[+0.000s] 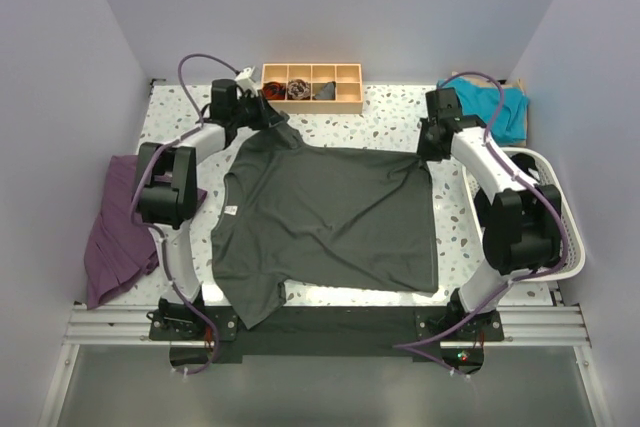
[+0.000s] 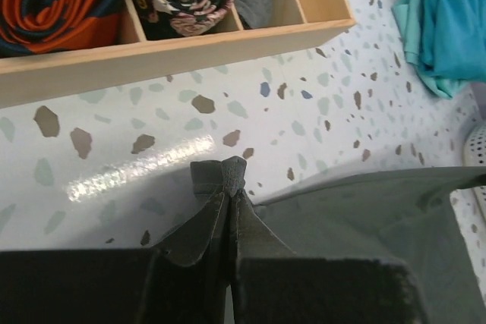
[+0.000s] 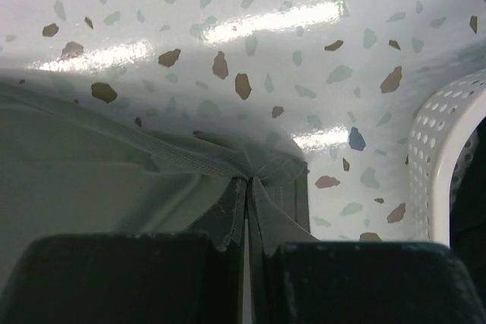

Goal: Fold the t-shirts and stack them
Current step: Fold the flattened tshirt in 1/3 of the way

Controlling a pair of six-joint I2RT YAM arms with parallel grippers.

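Charcoal t-shirt [image 1: 330, 217] lies lengthwise left-to-right, collar left, hem right.

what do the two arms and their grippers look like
The left arm and right arm both have white curved links joined by bulky black joint housings, each on a black base plate. A thin purple cable loops along each. The left gripper and right gripper are matte black and blocky.
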